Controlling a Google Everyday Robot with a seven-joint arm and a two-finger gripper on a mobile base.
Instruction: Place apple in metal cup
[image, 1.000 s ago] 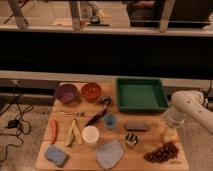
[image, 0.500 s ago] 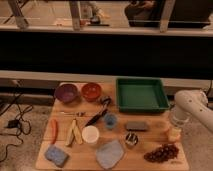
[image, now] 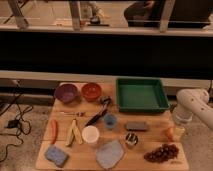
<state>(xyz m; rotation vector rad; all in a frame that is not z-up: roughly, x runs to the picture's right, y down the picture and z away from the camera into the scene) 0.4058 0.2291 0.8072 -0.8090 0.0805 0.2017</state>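
Note:
The apple [image: 170,133] is a small orange-yellow fruit at the right edge of the wooden board. My gripper [image: 178,130] hangs from the white arm [image: 196,102] and sits right at the apple, partly covering its right side. The metal cup [image: 131,140] is a small silver cylinder with a dark inside. It stands upright on the board to the left of the apple and a little nearer the front, with nothing in it that I can see.
On the wooden board [image: 150,134] are a green tray [image: 141,95], a grey block [image: 136,125], a dark grape bunch [image: 161,152], a blue cup [image: 110,120], a white cup [image: 90,135], a grey cloth [image: 110,153], a carrot [image: 54,130], a blue sponge [image: 56,155] and two bowls [image: 66,93].
The arm has drifted slightly to the right, with the gripper staying by the apple at the board's right edge. Nothing else has moved.

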